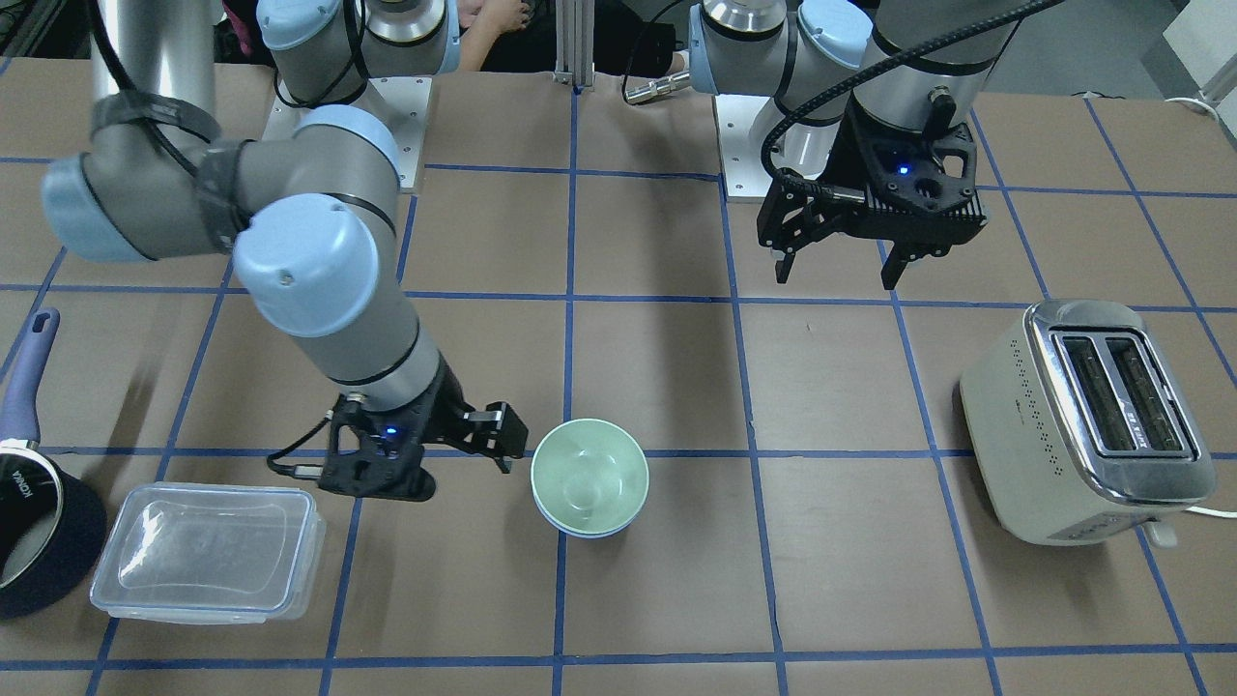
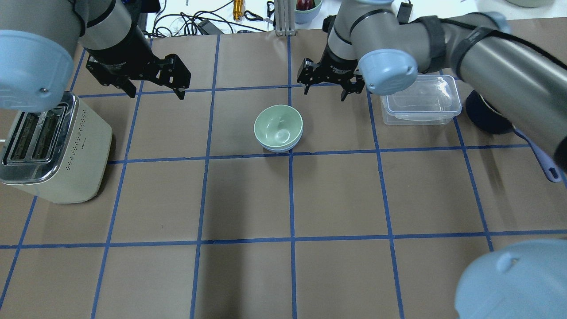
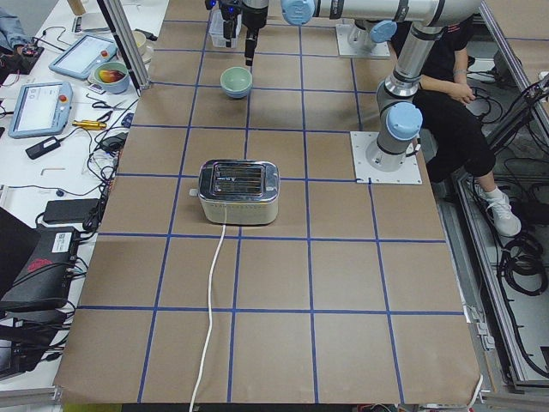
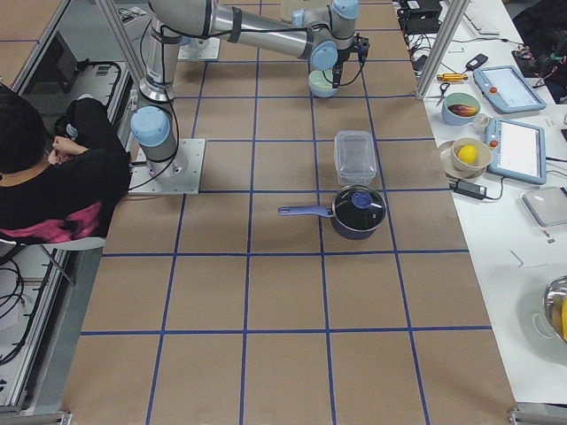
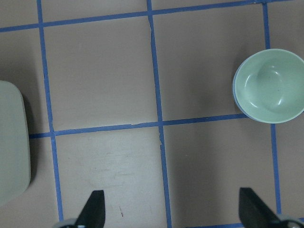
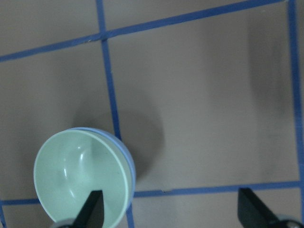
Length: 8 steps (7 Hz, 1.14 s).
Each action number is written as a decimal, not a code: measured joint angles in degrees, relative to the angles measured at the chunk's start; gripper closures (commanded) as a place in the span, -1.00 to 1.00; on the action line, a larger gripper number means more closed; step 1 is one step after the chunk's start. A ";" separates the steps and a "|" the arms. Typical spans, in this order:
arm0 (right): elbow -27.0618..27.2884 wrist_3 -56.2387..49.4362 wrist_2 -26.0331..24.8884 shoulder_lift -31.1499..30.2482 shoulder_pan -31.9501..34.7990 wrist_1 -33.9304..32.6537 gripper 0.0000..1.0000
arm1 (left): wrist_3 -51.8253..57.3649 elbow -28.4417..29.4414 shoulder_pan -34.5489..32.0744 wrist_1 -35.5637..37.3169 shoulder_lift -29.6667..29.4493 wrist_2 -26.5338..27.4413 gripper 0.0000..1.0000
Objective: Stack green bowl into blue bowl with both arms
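The green bowl [image 2: 278, 127] sits nested inside the blue bowl [image 2: 278, 149], near the middle of the table [image 2: 243, 199], right by a crossing of the blue tape lines. It is pale mint, round, smooth and matte, with a soft shine down in its well. All you get of the blue bowl from above is a thin periwinkle crescent under the green rim.

The right wrist view shows that crescent best, as a light blue lip hugging one side of the green one. The left wrist view looks straight down, with the pair off in its upper right corner, and hardly any blue shows there.

The right gripper [image 2: 324, 94] hangs just beside the stack on the clear container's [image 1: 208, 551] side. Its black fingers are spread wide with nothing between them, and it does not touch either bowl. The left gripper [image 1: 835, 275] hovers well away, nearer the robot's base. Its jaws are also wide apart and empty.

The table is covered in brown paper with a grid of blue tape. A cream toaster [image 1: 1082, 425] with a shiny chrome top stands on the left arm's side. The lidded rectangular container and a dark blue saucepan [image 1: 39, 522] with a long handle lie on the right arm's side.
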 measured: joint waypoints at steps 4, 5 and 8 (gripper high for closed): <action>-0.27 -10.40 -5.99 -12.81 -8.27 21.41 -1.00 | 0.00 0.09 0.05 0.00 0.01 0.00 -1.00; -0.24 -10.71 -6.99 -14.45 -8.48 22.68 -1.00 | 0.00 0.11 0.04 0.02 -0.02 0.00 -1.00; -0.08 -10.74 -7.64 -17.12 -8.41 26.51 -1.00 | 0.00 0.30 -0.01 0.16 -0.33 -0.08 -1.00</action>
